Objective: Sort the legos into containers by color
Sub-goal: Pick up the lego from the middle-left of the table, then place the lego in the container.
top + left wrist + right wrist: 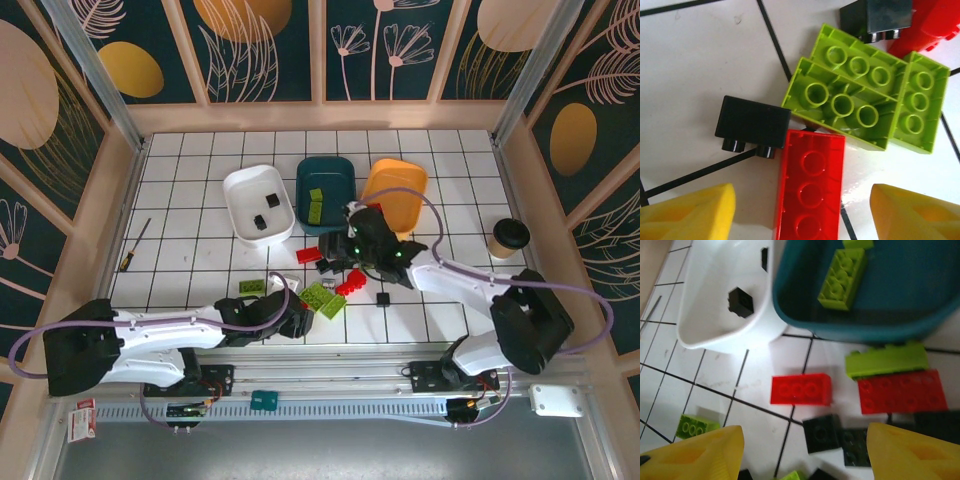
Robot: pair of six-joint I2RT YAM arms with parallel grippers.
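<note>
Three bins stand in a row at the back: white, dark teal, orange. The white bin holds two black bricks, and the teal bin holds two lime bricks. Loose red, lime and black legos lie mid-table. My left gripper is open low over an upside-down red brick, its yellow fingers on either side without touching it. My right gripper hovers open above a red brick and a black brick.
Lime bricks and a black brick crowd just beyond the left gripper. A paper cup stands at the right and a screwdriver lies at the left. Wooden walls enclose the table.
</note>
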